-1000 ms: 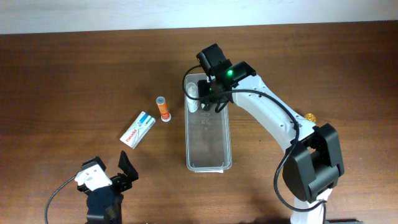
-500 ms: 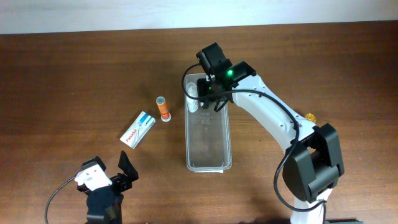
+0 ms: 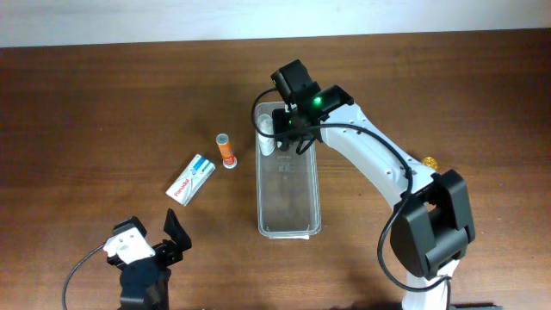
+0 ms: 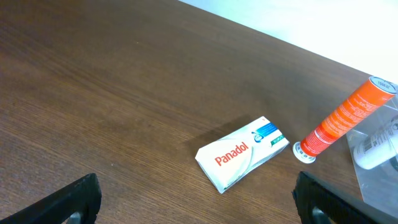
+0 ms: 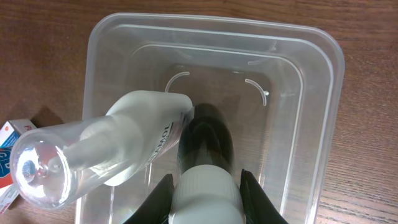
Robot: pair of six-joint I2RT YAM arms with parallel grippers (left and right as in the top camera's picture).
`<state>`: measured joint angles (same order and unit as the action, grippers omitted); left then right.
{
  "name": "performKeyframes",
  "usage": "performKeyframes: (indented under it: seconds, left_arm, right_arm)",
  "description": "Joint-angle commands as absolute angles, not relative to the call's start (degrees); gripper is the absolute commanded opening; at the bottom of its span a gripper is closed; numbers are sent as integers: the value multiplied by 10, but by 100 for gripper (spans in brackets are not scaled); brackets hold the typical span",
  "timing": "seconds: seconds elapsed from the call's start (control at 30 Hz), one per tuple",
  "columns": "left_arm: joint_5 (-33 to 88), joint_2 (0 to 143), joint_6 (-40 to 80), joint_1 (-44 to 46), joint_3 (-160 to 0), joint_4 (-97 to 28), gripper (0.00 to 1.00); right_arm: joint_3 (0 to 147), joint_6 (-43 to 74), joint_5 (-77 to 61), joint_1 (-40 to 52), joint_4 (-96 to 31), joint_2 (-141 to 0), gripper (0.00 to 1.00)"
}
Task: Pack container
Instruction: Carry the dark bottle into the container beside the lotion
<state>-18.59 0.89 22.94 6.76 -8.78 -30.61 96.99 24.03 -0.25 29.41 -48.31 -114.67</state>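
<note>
The clear plastic container (image 3: 288,198) lies lengthwise in the middle of the table. My right gripper (image 3: 288,138) hangs over its far end, shut on the white cap of a dark bottle (image 5: 205,140) that points down into the container (image 5: 217,28); in the right wrist view the gripper (image 5: 206,186) has a finger on each side of the cap. A white spray bottle (image 5: 134,127) with a clear cap leans inside the container, against the dark bottle's left side. My left gripper (image 3: 153,232) stands open at the near left, with nothing in it.
A white Panadol box (image 3: 191,179) lies and an orange tube (image 3: 226,151) stands on the wood left of the container. In the left wrist view the box (image 4: 242,152) and the tube (image 4: 345,115) are ahead of the open gripper (image 4: 196,208). A small gold object (image 3: 429,161) sits at the right.
</note>
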Motion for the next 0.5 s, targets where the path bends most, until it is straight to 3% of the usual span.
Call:
performKeyframes:
  seconds: [0.0, 0.33, 0.47]
  left_arm:
    - [-183, 3, 224, 66, -85, -306, 99]
    - [-183, 3, 224, 66, -85, -306, 100]
    - [-183, 3, 224, 66, -85, -306, 100]
  right_arm:
    - [977, 243, 3, 296, -478, -1158, 21]
    - [977, 243, 3, 297, -475, -1185, 22]
    - [979, 243, 3, 297, -471, -1183, 36]
